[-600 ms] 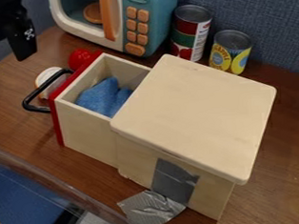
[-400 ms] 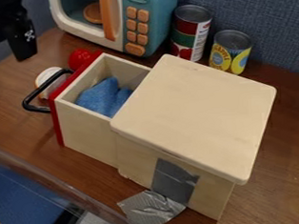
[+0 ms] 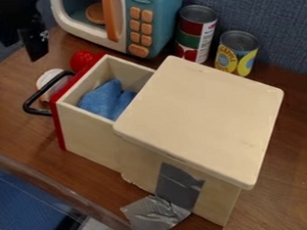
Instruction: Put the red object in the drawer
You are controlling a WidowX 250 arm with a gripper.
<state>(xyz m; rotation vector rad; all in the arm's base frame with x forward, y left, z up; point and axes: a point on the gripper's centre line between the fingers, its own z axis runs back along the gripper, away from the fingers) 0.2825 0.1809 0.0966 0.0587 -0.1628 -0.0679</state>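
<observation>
Red object located outside the drawer, just beyond the far end of its red front; contact with that front cannot be confirmed. Drawer stands open, with blue cloth lying within and space judged sufficient for one small item. Gripper hangs above and beyond the drawer's front, on the red object's side and apart from it. Whether the tool is wide or narrow cannot be told from this view; the red object is not in its grasp.

Assessment: the step in hand is judged to be the approach ahead of the pick. Placement is outstanding. The next move calls for bringing the gripper over the red object, lowering it astride and closing squarely, then lifting above the drawer's rim before release onto the cloth.

Risks noted: the object appears rounded and may roll if pinched off centre. Descent too near the drawer could catch its front or black handle and shift it. Clearance beside the drawer's front is judged tight.
</observation>
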